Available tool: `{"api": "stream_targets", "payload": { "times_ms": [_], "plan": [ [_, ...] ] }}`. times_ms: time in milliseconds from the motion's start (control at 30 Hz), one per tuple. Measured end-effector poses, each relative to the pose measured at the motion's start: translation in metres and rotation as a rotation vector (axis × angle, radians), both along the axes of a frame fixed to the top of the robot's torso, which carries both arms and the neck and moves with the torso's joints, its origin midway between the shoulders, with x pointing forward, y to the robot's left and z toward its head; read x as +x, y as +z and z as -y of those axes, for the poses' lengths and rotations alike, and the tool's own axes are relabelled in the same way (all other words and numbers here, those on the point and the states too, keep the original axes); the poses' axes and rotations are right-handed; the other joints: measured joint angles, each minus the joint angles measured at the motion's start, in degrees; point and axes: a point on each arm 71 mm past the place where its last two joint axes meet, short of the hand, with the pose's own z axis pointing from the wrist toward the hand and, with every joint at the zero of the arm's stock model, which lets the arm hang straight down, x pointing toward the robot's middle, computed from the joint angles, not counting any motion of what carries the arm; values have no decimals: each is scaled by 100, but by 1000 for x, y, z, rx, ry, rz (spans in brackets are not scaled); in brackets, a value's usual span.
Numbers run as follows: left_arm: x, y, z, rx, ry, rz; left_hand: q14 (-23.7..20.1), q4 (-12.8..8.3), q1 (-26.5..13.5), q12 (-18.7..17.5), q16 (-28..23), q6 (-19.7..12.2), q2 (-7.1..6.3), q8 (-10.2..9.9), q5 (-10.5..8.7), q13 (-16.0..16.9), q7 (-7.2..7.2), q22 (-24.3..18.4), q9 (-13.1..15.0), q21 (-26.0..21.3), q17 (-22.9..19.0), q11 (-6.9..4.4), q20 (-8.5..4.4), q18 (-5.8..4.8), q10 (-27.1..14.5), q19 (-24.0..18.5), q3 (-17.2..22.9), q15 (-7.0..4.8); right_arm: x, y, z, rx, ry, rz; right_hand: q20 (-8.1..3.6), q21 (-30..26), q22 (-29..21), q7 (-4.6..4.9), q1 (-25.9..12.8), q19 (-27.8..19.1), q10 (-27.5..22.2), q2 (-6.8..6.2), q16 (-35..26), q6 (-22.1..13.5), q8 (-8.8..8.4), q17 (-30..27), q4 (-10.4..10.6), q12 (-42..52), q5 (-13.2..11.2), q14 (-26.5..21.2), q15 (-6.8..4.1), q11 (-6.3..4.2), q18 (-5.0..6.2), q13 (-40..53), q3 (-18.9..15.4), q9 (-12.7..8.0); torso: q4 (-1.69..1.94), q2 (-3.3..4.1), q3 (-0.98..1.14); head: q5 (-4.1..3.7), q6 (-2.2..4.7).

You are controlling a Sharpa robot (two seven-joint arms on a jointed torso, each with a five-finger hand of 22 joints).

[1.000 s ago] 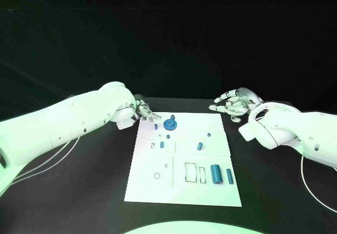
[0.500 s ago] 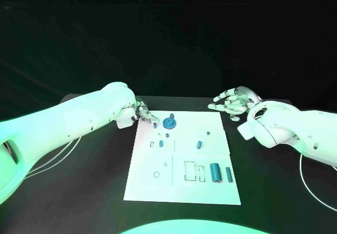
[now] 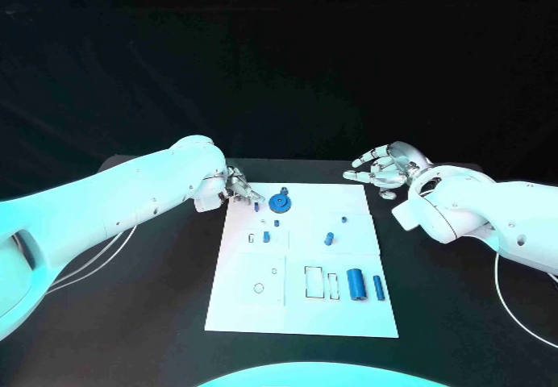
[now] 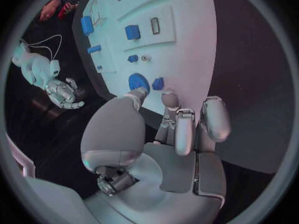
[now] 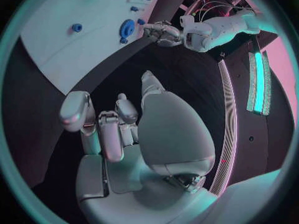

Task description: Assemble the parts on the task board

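Reaching over the upper left corner of the task board (image 3: 302, 314), the left hand (image 3: 241, 189) holds its fingers (image 4: 177, 127) loosely curled with gaps between them, clasping nothing; their tips lie just beside a small blue part (image 3: 257, 207) and the round blue part (image 3: 281, 203). At upper right, off the board's corner, the right hand (image 3: 381, 169) spreads its fingers (image 5: 77, 112) apart, empty. Two blue cylinders (image 3: 365, 285) lie at the board's lower right.
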Motion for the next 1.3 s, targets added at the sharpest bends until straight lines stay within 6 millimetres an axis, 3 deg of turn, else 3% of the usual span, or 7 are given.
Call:
{"api": "stream_targets", "payload": {
  "times_ms": [433,1300],
  "plan": [
    [1,-3,3,-5,-8,-13,0,0,177,67,0,202,177,149,0,42,-80,15,-6,0,0,-33,0,0,30,0,-14,0,0,0,-1,0,2,0,0,-36,-11,0,-32,0,0,32,0,0,0,4,0,0,0,0,0,0,0,-6,0,-5,-1,-1,2,1,-2],
    [2,-7,5,-10,-15,-26,22,-33,550,130,0,263,256,194,0,76,-143,58,-21,0,0,-95,-22,0,92,22,103,-22,0,0,-2,1,4,0,0,-36,-11,0,-31,0,0,31,0,0,24,3,0,0,0,0,0,0,0,-5,0,-5,3,2,1,-11,-20]
  ]
}}
